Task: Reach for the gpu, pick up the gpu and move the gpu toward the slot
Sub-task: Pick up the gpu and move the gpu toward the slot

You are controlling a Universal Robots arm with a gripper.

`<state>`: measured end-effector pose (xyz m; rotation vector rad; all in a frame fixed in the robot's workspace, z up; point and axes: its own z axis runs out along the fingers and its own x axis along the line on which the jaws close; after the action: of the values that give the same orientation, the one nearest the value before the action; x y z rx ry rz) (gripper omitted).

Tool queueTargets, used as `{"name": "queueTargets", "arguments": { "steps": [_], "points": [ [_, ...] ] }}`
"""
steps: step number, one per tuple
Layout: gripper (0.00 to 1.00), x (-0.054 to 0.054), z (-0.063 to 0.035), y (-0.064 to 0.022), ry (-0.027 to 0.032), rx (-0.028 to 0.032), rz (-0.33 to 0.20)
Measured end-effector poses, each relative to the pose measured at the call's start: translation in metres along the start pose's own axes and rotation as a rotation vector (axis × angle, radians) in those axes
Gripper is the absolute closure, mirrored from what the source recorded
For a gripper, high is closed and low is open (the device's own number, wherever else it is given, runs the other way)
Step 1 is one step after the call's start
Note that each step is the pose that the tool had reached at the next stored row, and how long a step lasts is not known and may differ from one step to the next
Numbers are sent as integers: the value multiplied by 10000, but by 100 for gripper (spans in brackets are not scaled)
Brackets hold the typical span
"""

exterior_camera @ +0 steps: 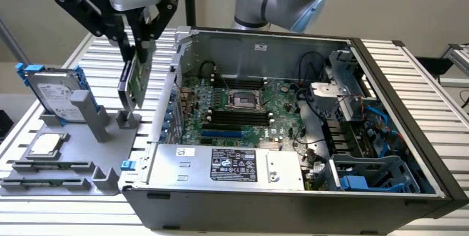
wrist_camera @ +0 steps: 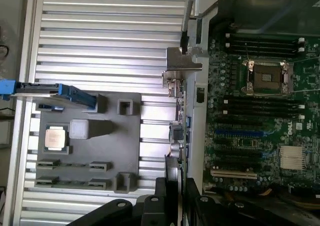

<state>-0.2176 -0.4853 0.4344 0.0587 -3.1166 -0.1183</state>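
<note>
The gpu (exterior_camera: 135, 82), a thin green card, hangs on edge and slightly tilted, its lower end just above the posts of the grey holder (exterior_camera: 81, 162). My gripper (exterior_camera: 139, 41) is shut on its upper edge. It is at the exterior view's left of the open computer case (exterior_camera: 381, 137). In the wrist view the gpu (wrist_camera: 179, 136) appears edge-on with its silver bracket (wrist_camera: 182, 66) at the far end, and my gripper (wrist_camera: 173, 198) clamps the near end. The card lies along the case's side wall, outside it. The motherboard's blue slot (exterior_camera: 222, 134) (wrist_camera: 239, 132) lies inside the case, apart from the card.
A silver hard drive with blue rails (exterior_camera: 55, 96) stands in the grey holder, and a small square chip (exterior_camera: 45, 145) lies in front of it. A power supply box (exterior_camera: 227, 164) fills the case's near corner. Cables and drive cages (exterior_camera: 359, 137) crowd the case's right side.
</note>
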Motion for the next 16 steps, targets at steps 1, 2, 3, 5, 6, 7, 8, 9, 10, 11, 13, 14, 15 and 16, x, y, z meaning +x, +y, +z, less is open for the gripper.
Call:
{"name": "queueTargets", "arguments": {
  "steps": [1, 2, 3, 5, 6, 7, 8, 9, 10, 11, 13, 14, 15, 16],
  "points": [
    [74, -45, -3, -2, 4, -4, 0],
    [74, -94, -3, -3, 8, -8, 0],
    [74, -139, -4, -5, 11, -10, 1],
    [74, -230, -6, -7, 20, -12, 1],
    [74, -275, -7, -8, 25, -12, 2],
    [74, -320, -9, -8, 30, -11, 2],
    [74, -365, -9, -8, 35, -12, 3],
    [74, -410, -10, -7, 40, -12, 3],
    [74, -457, -11, -6, 46, -11, 3],
    [74, -502, -11, -4, 50, -13, 3],
    [74, -593, -9, 0, 65, -14, 4],
    [74, -638, -4, 2, 72, -15, 5],
    [74, -684, 2, 6, 79, -14, 6],
    [74, -732, 10, 11, 84, -14, 6]
  ]
}}
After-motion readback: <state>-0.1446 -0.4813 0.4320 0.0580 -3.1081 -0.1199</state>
